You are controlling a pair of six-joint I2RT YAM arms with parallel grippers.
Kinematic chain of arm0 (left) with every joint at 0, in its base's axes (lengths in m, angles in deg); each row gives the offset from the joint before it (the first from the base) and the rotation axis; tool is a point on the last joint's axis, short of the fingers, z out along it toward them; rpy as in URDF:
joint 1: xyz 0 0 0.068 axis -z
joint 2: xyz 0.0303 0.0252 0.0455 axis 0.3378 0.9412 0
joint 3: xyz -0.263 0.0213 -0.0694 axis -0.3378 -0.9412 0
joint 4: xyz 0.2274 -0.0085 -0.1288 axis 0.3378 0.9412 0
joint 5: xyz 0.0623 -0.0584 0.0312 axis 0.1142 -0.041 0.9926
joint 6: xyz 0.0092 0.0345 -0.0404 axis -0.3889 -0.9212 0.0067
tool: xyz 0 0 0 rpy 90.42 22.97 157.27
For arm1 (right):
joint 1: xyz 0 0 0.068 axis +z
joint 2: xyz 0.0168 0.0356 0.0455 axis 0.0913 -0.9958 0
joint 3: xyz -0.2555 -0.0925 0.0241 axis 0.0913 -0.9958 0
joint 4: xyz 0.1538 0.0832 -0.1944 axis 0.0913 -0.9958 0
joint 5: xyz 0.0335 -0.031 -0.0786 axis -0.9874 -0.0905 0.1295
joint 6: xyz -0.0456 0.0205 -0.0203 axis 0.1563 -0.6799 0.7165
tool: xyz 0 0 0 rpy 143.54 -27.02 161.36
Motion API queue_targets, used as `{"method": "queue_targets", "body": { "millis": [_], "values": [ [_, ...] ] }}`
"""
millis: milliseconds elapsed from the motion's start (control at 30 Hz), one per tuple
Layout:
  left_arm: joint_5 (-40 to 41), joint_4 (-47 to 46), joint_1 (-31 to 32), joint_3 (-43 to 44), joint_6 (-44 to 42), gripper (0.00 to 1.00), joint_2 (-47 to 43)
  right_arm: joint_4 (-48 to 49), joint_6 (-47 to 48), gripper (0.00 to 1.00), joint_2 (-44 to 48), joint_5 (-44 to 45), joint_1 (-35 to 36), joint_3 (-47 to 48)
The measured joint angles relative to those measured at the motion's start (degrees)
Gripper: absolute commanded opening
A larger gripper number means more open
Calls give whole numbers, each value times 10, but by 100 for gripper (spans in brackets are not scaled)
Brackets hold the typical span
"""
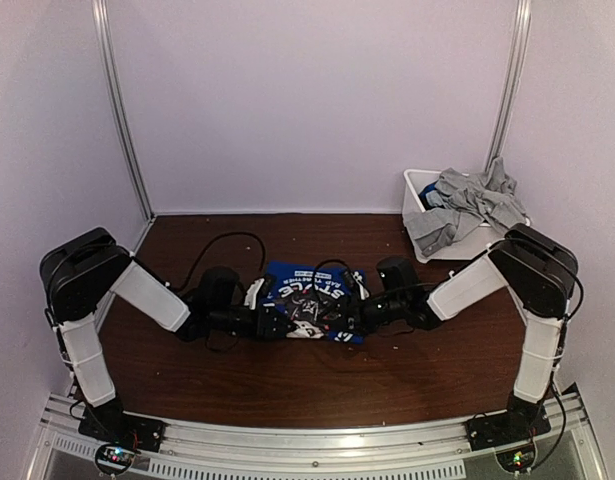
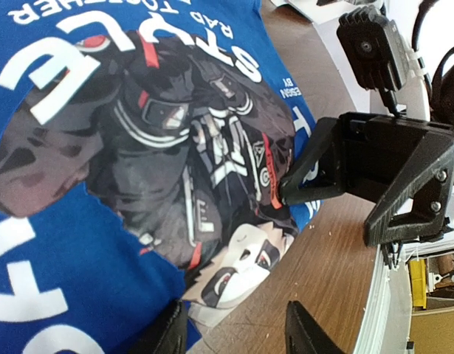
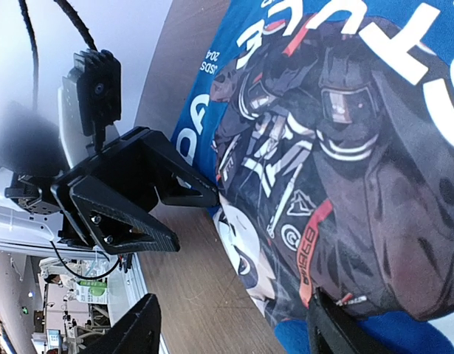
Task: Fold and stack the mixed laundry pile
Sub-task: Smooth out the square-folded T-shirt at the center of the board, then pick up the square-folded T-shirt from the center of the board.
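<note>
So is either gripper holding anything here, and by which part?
Nothing held: left gripper and right gripper are both open, each straddling an edge of the blue shirt.

A dark brown wooden desk (image 1: 287, 385) sits inside a booth with pale lavender walls (image 1: 317, 100). A white rectangular plastic bin (image 1: 418, 190) stands at the desk's far right corner, near the back wall. A slim metal post (image 1: 122, 120) rises in the back left corner. A ribbed aluminium rail (image 1: 317, 442) runs along the near edge.

Blue printed shirt (image 1: 312, 300) lies flat at centre — grey garments (image 1: 467, 205) heaped far right.
</note>
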Motion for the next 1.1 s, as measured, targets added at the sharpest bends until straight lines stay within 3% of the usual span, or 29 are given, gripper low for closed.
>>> {"method": "queue_targets", "body": {
  "millis": [200,433,567,700,933,1100],
  "values": [
    [15,-77,15,-66,22,46,-18,47,2,66,2,-9,2,-33],
    [83,5,106,-109,13,47,-115,-52,34,66,92,-4,19,-70],
    [186,131,143,-56,-82,49,-205,-152,66,66,207,21,9,-71],
    [297,198,168,35,-217,48,-222,-212,83,65,292,48,-19,-70],
    [392,240,206,129,-459,40,-137,-260,78,65,342,76,-88,-132],
    [429,275,252,200,-571,32,-31,-272,68,65,366,80,-115,-166]
  ]
}}
